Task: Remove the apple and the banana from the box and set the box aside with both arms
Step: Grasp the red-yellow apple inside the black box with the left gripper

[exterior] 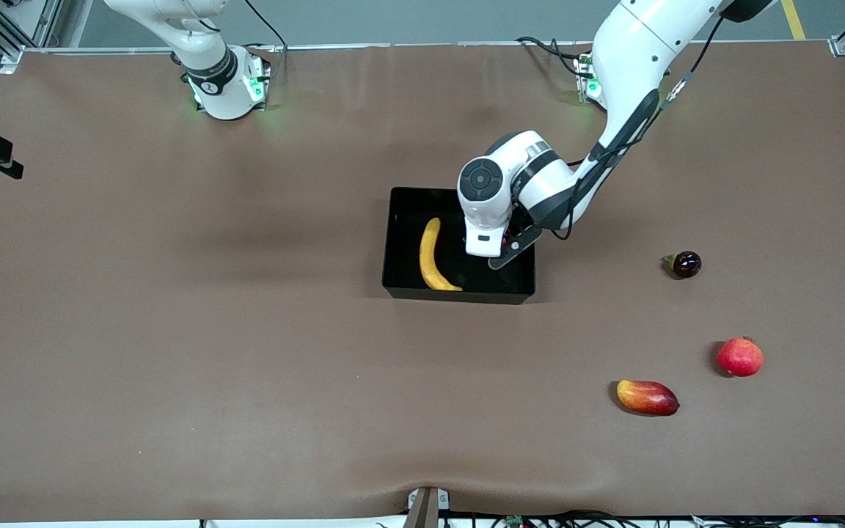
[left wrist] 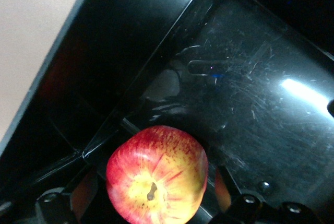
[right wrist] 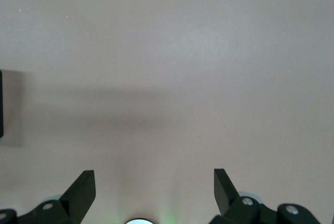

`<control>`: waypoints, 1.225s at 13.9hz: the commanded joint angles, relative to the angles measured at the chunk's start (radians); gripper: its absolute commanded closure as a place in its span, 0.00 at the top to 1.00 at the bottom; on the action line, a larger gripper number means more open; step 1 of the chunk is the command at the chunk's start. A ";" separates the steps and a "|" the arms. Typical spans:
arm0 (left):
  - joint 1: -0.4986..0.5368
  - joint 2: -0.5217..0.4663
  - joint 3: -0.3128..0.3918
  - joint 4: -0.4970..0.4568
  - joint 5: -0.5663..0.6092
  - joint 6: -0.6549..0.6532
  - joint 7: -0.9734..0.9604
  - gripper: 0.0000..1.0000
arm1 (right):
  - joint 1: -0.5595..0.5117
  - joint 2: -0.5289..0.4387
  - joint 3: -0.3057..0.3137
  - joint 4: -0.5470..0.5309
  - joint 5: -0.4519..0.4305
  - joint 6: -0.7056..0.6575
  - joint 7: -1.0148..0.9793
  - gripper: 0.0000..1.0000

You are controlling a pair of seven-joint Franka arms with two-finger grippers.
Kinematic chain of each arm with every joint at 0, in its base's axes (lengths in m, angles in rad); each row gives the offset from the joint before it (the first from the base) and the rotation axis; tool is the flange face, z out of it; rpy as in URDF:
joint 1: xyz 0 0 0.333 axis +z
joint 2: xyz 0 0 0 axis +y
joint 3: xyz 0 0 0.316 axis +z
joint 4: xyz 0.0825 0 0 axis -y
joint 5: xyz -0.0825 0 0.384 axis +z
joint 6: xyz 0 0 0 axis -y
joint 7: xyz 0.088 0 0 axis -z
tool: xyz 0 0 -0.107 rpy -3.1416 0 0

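The black box (exterior: 459,295) stands at mid-table with the yellow banana (exterior: 431,257) lying in it. My left gripper (exterior: 499,257) is down inside the box, at its end toward the left arm's side. In the left wrist view the red-yellow apple (left wrist: 156,177) rests on the box's glossy floor (left wrist: 250,93) by a wall. The left gripper (left wrist: 155,203) is open, with a finger on each side of the apple and a small gap to each. The left hand hides the apple in the front view. My right gripper (right wrist: 155,192) is open and empty over bare table; that arm waits.
A red-yellow mango (exterior: 647,397), a larger red round fruit (exterior: 740,357) and a small dark fruit (exterior: 686,264) lie on the brown table toward the left arm's end. The right arm's base (exterior: 224,88) stands at the table's edge.
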 commanded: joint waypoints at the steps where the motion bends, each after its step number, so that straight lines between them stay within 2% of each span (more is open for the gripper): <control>1: -0.005 0.008 -0.001 0.014 0.027 0.004 -0.033 0.22 | -0.029 0.007 0.011 0.017 0.005 -0.016 -0.009 1.00; 2: -0.005 0.003 -0.001 0.014 0.027 0.003 -0.031 0.00 | -0.029 0.009 0.013 0.017 0.005 -0.016 -0.009 1.00; 5: -0.022 -0.021 -0.002 0.060 0.025 -0.058 -0.033 0.00 | -0.027 0.007 0.013 0.017 0.005 -0.016 -0.009 1.00; 9: -0.019 -0.072 -0.012 0.253 0.015 -0.299 -0.013 0.00 | -0.029 0.009 0.011 0.019 0.005 -0.016 -0.009 1.00; 11: -0.008 -0.090 -0.009 0.324 0.013 -0.353 0.008 0.00 | -0.024 0.009 0.013 0.019 0.005 -0.016 -0.011 1.00; 13: 0.039 -0.132 -0.007 0.340 0.013 -0.362 0.071 0.00 | -0.021 0.024 0.013 0.020 0.005 -0.016 -0.011 1.00; 17: 0.183 -0.188 -0.007 0.337 -0.021 -0.413 0.321 0.00 | -0.013 0.049 0.016 0.025 0.005 -0.016 -0.012 1.00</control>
